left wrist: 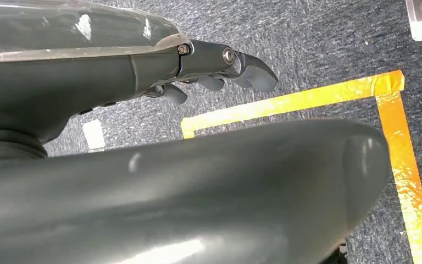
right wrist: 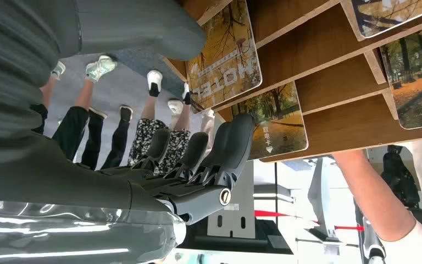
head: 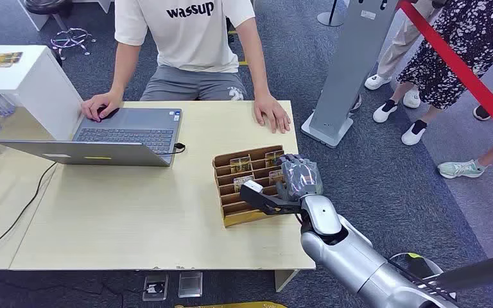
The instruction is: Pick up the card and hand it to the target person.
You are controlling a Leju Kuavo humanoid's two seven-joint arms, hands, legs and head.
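Observation:
A brown wooden card rack (head: 231,215) stands at the table's right side, with several autumn-photo cards (head: 241,165) upright in its slots. My right hand (head: 298,178) hovers over the rack's right end with fingers apart and the thumb (head: 257,194) stretched across the slots. In the right wrist view a "HOTEL" card (right wrist: 225,55) sits between thumb and fingers (right wrist: 225,148); the fingertips are close to a second card (right wrist: 275,124), and I see no grip. The left hand (left wrist: 220,71) hangs over the floor, loosely bent, holding nothing. A person in a white T-shirt (head: 192,38) sits across the table.
An open laptop (head: 125,131) lies at the table's left, one of the person's hands on it, the other hand (head: 273,114) flat near the rack. A white box (head: 25,83) stands far left. A grey stand (head: 350,64), a red barrier (head: 462,70) and bystanders are at the right.

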